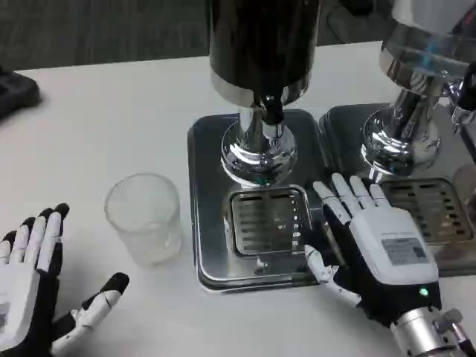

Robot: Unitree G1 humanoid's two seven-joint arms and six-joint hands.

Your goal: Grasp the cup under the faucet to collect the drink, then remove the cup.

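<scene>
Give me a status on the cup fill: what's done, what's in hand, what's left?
Done: nothing visible; the cup stands empty on the table, left of the drip tray, not under the faucet. In hand: nothing; the left hand is open near the cup, the right hand rests by the tray. Left: grasp, fill, remove.

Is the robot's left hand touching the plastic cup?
Apart. In the head view, bare white table shows between the left hand and the cup; the hand's fingers are spread and hold nothing.
</scene>
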